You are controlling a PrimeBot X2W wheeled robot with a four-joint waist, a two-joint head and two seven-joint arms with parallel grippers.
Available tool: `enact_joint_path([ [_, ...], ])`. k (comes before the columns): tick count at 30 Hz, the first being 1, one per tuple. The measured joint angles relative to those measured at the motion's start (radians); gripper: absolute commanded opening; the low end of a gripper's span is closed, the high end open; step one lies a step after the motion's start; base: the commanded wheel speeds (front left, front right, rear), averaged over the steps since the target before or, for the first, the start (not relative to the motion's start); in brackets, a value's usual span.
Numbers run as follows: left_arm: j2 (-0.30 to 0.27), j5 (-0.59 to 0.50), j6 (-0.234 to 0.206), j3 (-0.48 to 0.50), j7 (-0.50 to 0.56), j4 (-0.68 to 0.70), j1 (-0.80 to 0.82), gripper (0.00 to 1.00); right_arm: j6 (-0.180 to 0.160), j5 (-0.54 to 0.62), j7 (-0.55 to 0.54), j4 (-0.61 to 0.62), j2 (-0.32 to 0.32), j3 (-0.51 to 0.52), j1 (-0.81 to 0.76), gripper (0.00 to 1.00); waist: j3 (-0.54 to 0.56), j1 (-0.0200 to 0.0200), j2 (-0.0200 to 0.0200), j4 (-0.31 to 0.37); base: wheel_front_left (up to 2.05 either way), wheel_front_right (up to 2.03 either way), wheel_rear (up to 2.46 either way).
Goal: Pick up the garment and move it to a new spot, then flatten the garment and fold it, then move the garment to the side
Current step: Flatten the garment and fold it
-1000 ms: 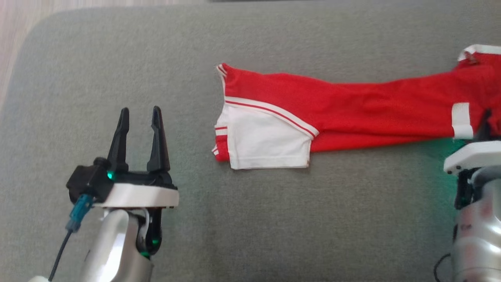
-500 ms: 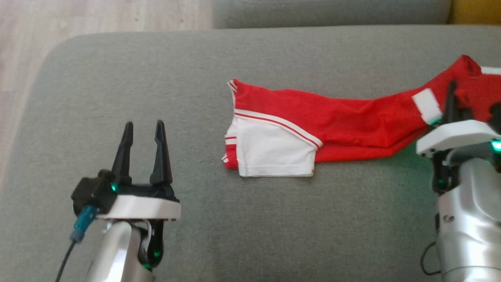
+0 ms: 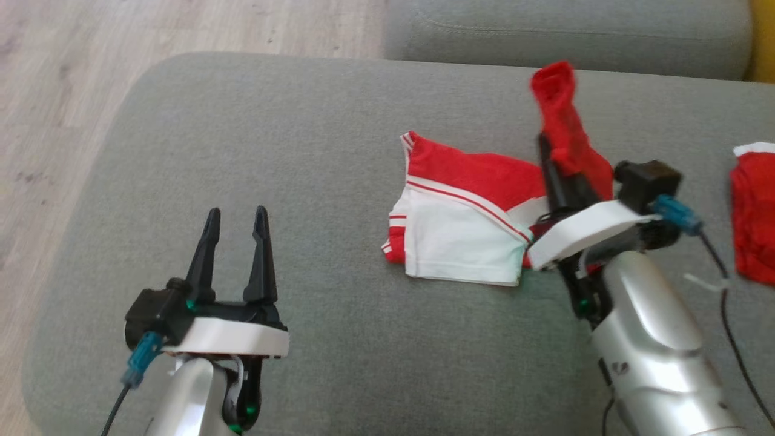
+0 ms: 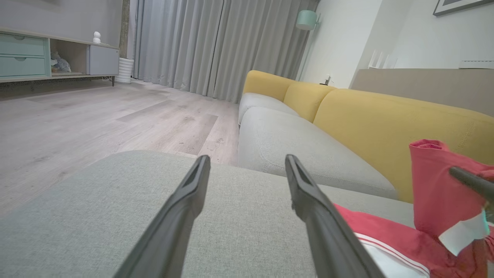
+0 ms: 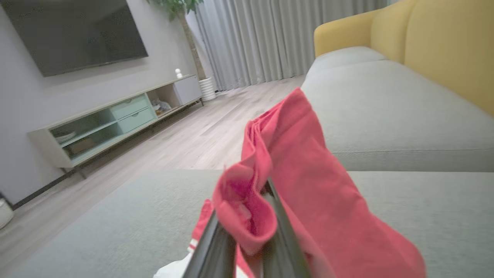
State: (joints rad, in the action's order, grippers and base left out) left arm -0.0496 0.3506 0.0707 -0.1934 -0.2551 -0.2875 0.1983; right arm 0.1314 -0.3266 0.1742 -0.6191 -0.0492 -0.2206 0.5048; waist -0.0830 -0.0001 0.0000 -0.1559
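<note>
**Operator:** Report the left gripper.

**Technician:** The left gripper [image 3: 236,212] hovers over the near left part of the grey cushion [image 3: 315,139]. Its jaws stand apart with nothing between them.

**Operator:** Report the right gripper.

**Technician:** The right gripper [image 3: 548,151] is above the cushion, right of its centre. Its jaws are together, clamped on a fold of the garment [image 3: 460,206]. Red cloth drapes over the fingertips and stands in a peak above them.

**Operator:** Where is the garment?

**Technician:** It is on the cushion's top, right of centre. Its white panel, edged with a red-and-white stripe, lies flat on the cushion. The red part rises from there into the clamp.

**Operator:** Other items?

**Technician:** A red patch with a white edge [image 3: 751,224] lies at the cushion's right edge. Whether it joins the garment cannot be told. A wood floor [image 3: 60,91] lies beyond the cushion's left edge, and a second grey seat [image 3: 545,30] beyond its far edge.
</note>
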Motion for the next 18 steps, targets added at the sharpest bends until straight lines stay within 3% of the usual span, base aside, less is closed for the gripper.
enact_joint_path([
  [7, 0.000, 0.002, -0.002, -0.011, 0.000, 0.004, 0.001, 1.00, 0.000, -0.018, -0.020, -0.054, -0.003, -0.140, 0.039, 0.00, -0.029, 0.0001, 0.0000, -0.050, 0.00, 0.00, 0.00],
  [18, 0.002, 0.020, -0.009, -0.041, 0.000, 0.001, 0.022, 1.00, 0.000, -0.044, -0.025, -0.162, -0.009, -0.226, 0.062, 0.00, -0.077, 0.0002, 0.0000, -0.123, 0.00, 0.00, 0.00],
])
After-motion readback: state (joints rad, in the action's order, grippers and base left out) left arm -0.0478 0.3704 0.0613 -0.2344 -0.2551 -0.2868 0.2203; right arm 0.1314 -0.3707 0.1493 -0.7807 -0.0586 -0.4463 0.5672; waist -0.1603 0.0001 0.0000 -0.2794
